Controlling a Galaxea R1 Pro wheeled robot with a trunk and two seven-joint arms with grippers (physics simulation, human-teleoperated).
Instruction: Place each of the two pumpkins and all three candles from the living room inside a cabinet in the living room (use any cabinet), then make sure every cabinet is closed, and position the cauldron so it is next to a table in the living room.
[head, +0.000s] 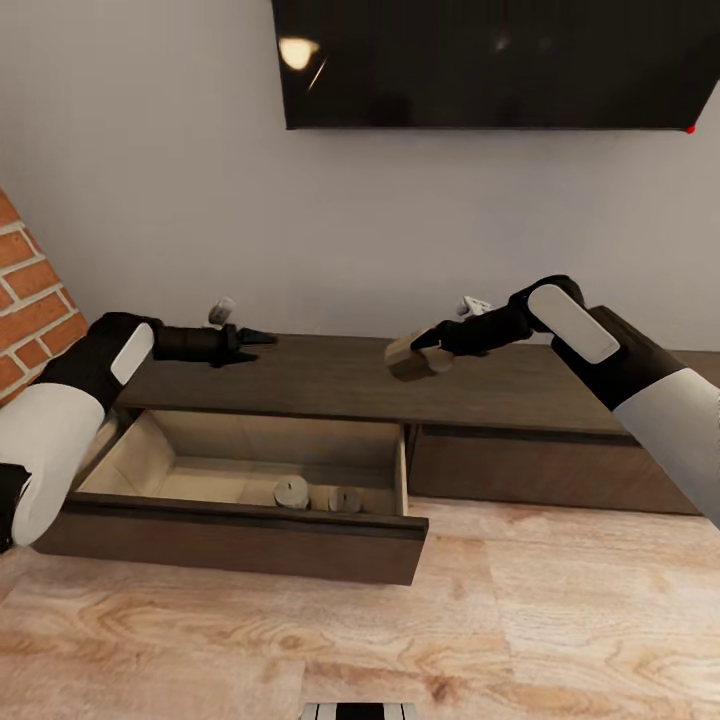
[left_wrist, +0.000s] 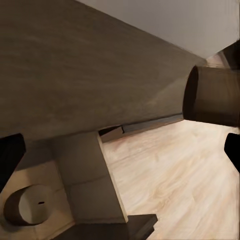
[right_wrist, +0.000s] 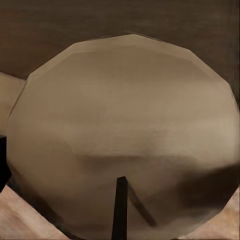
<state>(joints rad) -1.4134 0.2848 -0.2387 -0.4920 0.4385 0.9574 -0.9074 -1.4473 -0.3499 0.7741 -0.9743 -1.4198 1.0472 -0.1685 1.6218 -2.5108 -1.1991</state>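
1. Short squat beige candle: held in the right hand above the long dark-brown wooden cabinet; judged light, rigid, smooth-sided; grip across its round wall.
2. Left hand: narrow, empty.

Three candles, one cabinet.

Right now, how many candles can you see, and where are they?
3. Two candles sit side by side near the front wall of the open cabinet drawer: one left of the other. The third candle is held in the right gripper above the cabinet top.
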